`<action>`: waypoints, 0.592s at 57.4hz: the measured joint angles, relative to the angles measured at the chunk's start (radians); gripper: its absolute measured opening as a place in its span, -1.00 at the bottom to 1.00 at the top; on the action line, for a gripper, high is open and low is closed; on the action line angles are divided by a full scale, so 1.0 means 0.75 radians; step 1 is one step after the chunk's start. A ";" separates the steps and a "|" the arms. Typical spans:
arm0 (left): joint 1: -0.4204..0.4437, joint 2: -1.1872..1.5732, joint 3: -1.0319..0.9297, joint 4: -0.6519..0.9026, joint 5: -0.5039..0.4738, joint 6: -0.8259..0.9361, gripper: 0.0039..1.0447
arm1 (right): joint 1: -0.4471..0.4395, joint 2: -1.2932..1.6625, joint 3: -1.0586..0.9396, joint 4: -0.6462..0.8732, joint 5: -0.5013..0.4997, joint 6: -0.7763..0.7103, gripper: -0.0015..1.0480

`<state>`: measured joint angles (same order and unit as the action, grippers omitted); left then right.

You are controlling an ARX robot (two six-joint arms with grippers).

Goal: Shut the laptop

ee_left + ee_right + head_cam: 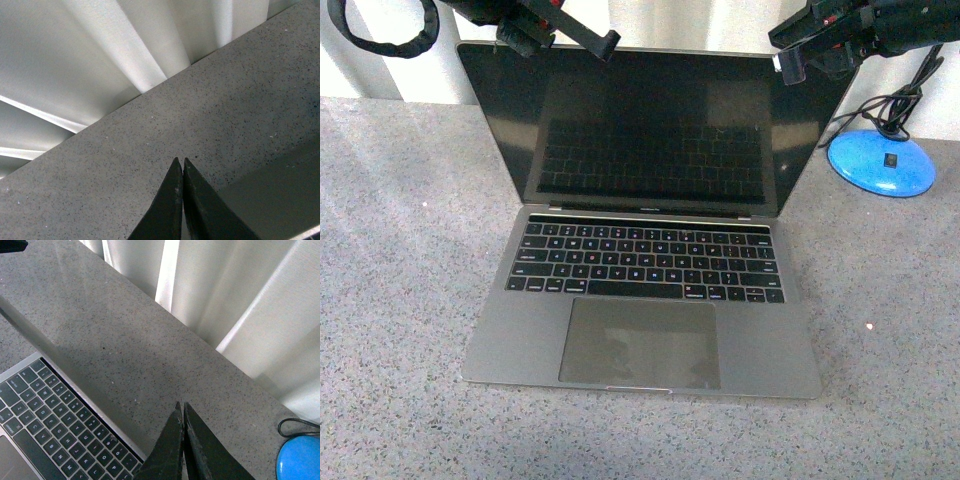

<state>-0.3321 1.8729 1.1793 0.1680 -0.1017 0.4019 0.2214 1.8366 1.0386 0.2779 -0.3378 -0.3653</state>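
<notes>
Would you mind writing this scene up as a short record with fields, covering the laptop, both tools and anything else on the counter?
laptop: open, screen dark, lid tilted back
left tool: shut, empty, by the lid's top edge, left of its middle
right tool: shut, empty, near the lid's top right corner
contact with lid: cannot tell
blue base: right of the laptop, black cable attached
counter: grey, speckled
task state: lid not yet lowered
</notes>
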 joint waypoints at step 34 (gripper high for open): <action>-0.033 -0.047 -0.097 -0.020 -0.001 -0.030 -0.94 | 0.033 -0.025 -0.193 0.066 0.029 0.048 -0.98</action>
<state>-0.3569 1.8378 1.1069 0.1528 -0.1020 0.3794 0.2462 1.8175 0.8936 0.3275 -0.3161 -0.3290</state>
